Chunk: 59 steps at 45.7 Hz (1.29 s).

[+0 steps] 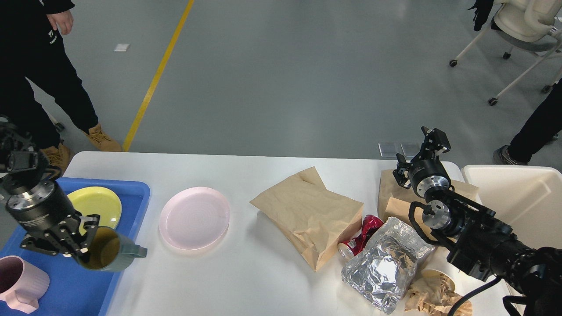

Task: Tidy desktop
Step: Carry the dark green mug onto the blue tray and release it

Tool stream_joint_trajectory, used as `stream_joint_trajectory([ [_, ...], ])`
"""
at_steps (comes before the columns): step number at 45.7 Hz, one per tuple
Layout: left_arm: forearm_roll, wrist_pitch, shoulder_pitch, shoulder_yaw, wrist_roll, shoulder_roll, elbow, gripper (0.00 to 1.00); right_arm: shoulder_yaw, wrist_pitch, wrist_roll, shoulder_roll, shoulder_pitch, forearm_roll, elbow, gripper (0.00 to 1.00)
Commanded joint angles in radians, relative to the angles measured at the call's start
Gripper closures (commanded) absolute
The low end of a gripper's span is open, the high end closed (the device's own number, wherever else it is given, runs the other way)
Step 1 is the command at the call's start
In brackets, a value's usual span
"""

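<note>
The white tabletop point(246, 281) fills the lower part of the head view, with a blue tray point(131, 193) at its left end and a cream bin point(522, 202) at its right end. The left gripper point(72, 245) clasps the rim of a grey-green mug point(109, 254), holding it tilted above the tray's right edge with its handle pointing right. In the tray lie a yellow plate point(101, 204) and, at the near left corner, a pink mug point(19, 283). A pink plate point(194, 218) sits on the tabletop just beside the tray. Further right lies a crumpled brown paper bag point(307, 215), and touching its near corner is a crushed red can point(362, 237). A wad of foil point(382, 267) rests against the can, with crumpled brown paper point(432, 292) next to it. A second paper bag point(395, 195) lies under the right arm. The right gripper point(432, 140) hangs over the far right edge of the tabletop; its fingers are apart.
</note>
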Motion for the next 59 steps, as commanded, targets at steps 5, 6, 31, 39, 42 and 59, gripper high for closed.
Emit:
stream_joint_trajectory([
  [5,0.0,0.0,0.105,-0.01,0.0,0.103,0.094,1.0,0.0,0.0,0.0,0.0,0.0,0.001,0.0,0.0],
  [6,0.0,0.0,0.121,-0.012,0.0,0.106,0.108,1.0,0.0,0.0,0.0,0.0,0.0,-0.001,0.0,0.0],
  [31,-0.005,0.0,0.333,-0.137,-0.002,0.133,0.27,1.0,0.0,0.0,0.0,0.0,0.0,-0.001,0.0,0.0],
  [39,-0.005,0.0,0.34,-0.144,-0.002,0.124,0.27,0.99,0.0,0.0,0.0,0.0,0.0,0.001,0.0,0.0],
  [42,-0.005,0.0,0.342,-0.145,-0.002,0.123,0.27,0.96,0.0,0.0,0.0,0.0,0.0,-0.001,0.0,0.0],
  [59,-0.005,0.0,0.363,-0.142,-0.003,0.115,0.27,0.59,0.0,0.0,0.0,0.0,0.0,-0.001,-0.001,0.0],
])
